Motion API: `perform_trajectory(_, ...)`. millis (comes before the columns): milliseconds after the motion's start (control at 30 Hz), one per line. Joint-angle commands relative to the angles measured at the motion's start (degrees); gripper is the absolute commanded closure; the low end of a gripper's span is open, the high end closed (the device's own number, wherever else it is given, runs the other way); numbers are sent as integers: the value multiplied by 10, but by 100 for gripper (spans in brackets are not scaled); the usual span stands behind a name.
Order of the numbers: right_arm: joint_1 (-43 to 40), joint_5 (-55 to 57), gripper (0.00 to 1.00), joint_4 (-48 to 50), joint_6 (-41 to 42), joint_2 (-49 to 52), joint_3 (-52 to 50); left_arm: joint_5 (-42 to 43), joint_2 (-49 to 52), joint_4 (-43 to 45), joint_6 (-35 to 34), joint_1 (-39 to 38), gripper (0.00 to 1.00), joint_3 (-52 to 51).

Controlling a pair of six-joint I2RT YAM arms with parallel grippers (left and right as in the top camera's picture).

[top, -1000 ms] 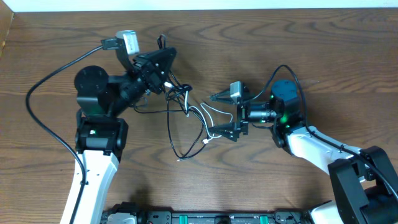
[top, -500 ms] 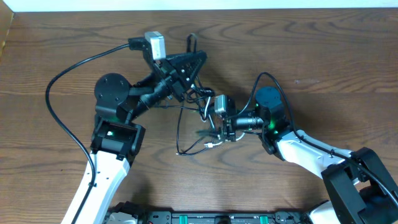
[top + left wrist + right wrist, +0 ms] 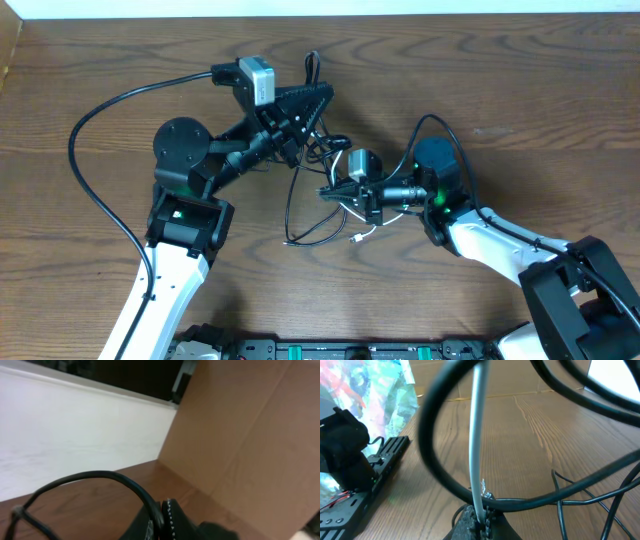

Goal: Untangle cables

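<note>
Both left pincer (image 3: pixel 318 92) and right pincer (image 3: pixel 334 190) pinch cables (image 3: pixel 296 212); right-wrist view alone shows white cord (image 3: pixel 479 435) clamped.

Cables (image 3: pixel 289 225) are laid in loose loops on brown wood-grain worktop (image 3: pixel 520 90), approx. at centre.

Overhead straight down on table (image 3: pixel 500 80); right wrist view low, close against cables (image 3: pixel 478 435).
</note>
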Motion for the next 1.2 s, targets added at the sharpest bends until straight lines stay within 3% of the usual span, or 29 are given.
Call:
perform_trajectory(0,-17,-52,99,0,-2,5,0,-45,-5,-24,57,-1,92,16)
perform_trajectory(167,-50,-154,99,28,9,5,0,-170,-5,-108,57,-1,92,16)
perform_trajectory(333,-89,-202,99,77,109,5,0,-279,-5,-186,57,-1,92,16)
perform_trajectory(533,-132,-260,99,166,247,5,0,-338,-2,-250,57,-1,92,16)
perform_trajectory(733,-166,-261,99,214,365,5,0,-345,10,-333,127,-1,92,16)
perform_trajectory(867,-188,-267,99,242,430,5,0,-400,24,-369,129,-1,92,16)
perform_trajectory(1000,-189,-267,99,312,494,5,0,-414,45,-379,129,-1,71,16)
perform_trajectory(1100,-188,-267,99,361,543,5,0,-410,59,-379,129,-1,33,16)
perform_trajectory(1167,-188,-267,99,395,573,5,0,-400,70,-379,122,-1,26,16)
